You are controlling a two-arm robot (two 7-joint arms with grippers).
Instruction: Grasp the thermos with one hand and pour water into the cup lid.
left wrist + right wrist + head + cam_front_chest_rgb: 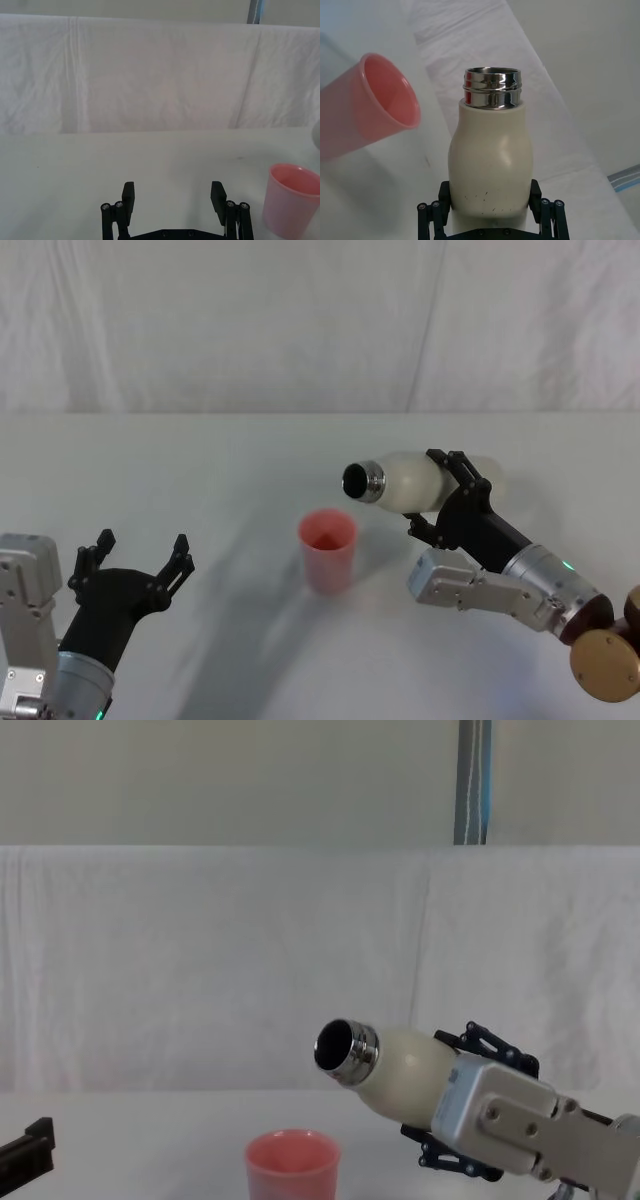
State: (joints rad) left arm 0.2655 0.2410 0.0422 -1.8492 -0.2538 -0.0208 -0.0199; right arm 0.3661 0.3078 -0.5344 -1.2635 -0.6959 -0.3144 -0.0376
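Your right gripper clamps the thermos around its cream-white body, fingers pressed on either side of it. The bottle is lifted off the table and tipped almost flat, its open steel neck pointing toward nine o'clock in the head view. In the chest view the thermos slants with the mouth a little higher than the body, and the right gripper sits behind it at about four o'clock.

The pink cup lid stands upright on the table, at roughly seven o'clock from the bottle's mouth and just below it. In the chest view the cup lid sits under and slightly left of the neck. You can see no water leaving the mouth. From the right wrist the thermos fills the grip and the cup lid lies beside the neck, apart from it.

Your left gripper hovers at the table's near left, well apart from the cup lid, jaws spread wide and holding nothing; its wrist view shows the fingers parted, with the cup lid at three o'clock.
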